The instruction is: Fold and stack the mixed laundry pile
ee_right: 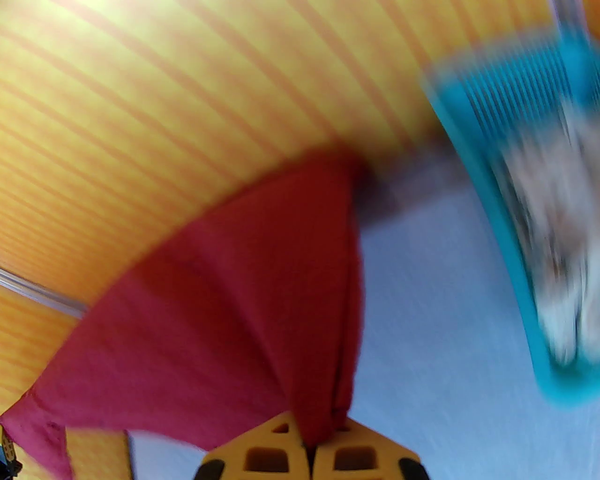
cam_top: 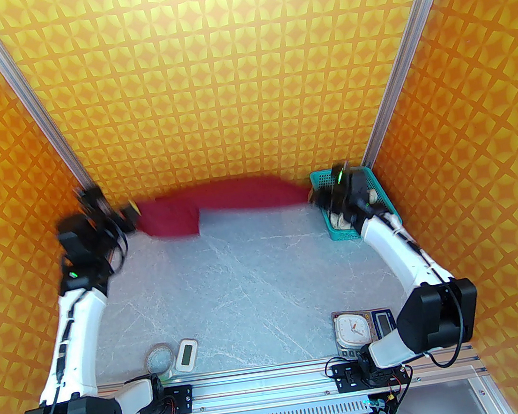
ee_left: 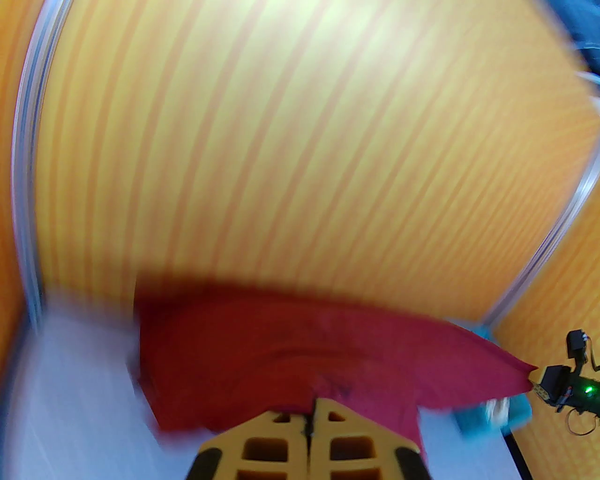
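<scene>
Dark red shirt (cam_top: 239,199) spread between left claw (ee_left: 311,417) and right claw (ee_right: 309,445), both clenched on its edge; best lowered evenly, flat onto desk (cam_top: 249,273).

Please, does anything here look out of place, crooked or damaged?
Nothing is spilled or damaged. The shirt hangs stretched between the left pincer and the right pincer, sagging lower near the left one. The shorts lie bunched in the basket.

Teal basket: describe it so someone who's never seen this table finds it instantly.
On the grey table, look to the far right corner, below the right metal post. The teal basket sits there; its mesh walls and pale cloth inside set it apart from the dark red shirt alongside.
</scene>
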Controlling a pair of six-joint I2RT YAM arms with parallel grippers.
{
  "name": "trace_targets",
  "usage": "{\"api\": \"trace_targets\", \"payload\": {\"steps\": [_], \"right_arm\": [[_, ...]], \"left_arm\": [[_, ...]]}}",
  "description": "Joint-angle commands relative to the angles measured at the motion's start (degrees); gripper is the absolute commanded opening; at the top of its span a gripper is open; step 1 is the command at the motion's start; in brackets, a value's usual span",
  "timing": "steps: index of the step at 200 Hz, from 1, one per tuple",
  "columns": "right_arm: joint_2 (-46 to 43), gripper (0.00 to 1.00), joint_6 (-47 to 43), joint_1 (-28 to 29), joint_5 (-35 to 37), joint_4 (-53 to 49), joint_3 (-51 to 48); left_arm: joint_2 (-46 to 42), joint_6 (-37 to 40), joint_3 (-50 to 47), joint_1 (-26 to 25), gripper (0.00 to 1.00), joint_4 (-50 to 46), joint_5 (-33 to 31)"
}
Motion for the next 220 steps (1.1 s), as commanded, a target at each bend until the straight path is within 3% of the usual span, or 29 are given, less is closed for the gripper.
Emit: {"api": "trace_targets", "payload": {"steps": [1,56,86,150,156,165,169,186,204,220], "right_arm": [[-4.1,0.00,-0.3,-0.6,-0.7,3.8,-8.5],[-7.4,0.00,-1.6,-0.7,1.8,0.9,-21.6],[-11.0,0.00,-0.5,-0.7,3.7,-0.9,-27.0],[-19.6,0.00,-1.4,-0.7,10.2,-8.4,-31.2],[-20.4,0.00,-1.6,-0.7,11.3,-9.3,-31.4],[-21.6,0.00,-1.8,-0.7,12.0,-10.2,-31.5],[-22.0,0.00,-2.1,-0.7,12.3,-10.8,-31.4],[-24.4,0.04,-3.3,-0.7,13.0,-14.1,-30.5],[-27.8,0.25,-4.8,-0.7,13.7,-19.0,-28.0],[-29.2,0.33,-6.2,-0.6,14.6,-22.2,-25.3]], "left_arm": [[-8.3,-2.8,-8.4,-0.2,0.00,-2.9,1.8],[-21.7,-8.3,-28.1,-2.4,0.00,-14.5,1.7],[-29.9,-13.2,-34.8,-2.7,0.00,-23.0,-3.1],[-29.7,-20.6,-34.7,-3.1,0.00,-28.7,-3.7],[-29.7,-21.1,-34.2,-3.1,0.05,-29.7,-4.8],[-29.8,-21.4,-33.5,-3.1,0.30,-31.1,-6.1],[-29.9,-21.6,-33.1,-3.1,0.36,-31.6,-6.6],[-30.7,-21.4,-30.5,-3.1,0.44,-33.0,-8.1],[-30.1,-19.6,-25.9,-3.1,0.55,-34.6,-9.7],[-26.7,-17.1,-21.0,-3.2,0.58,-34.9,-9.7]]}}
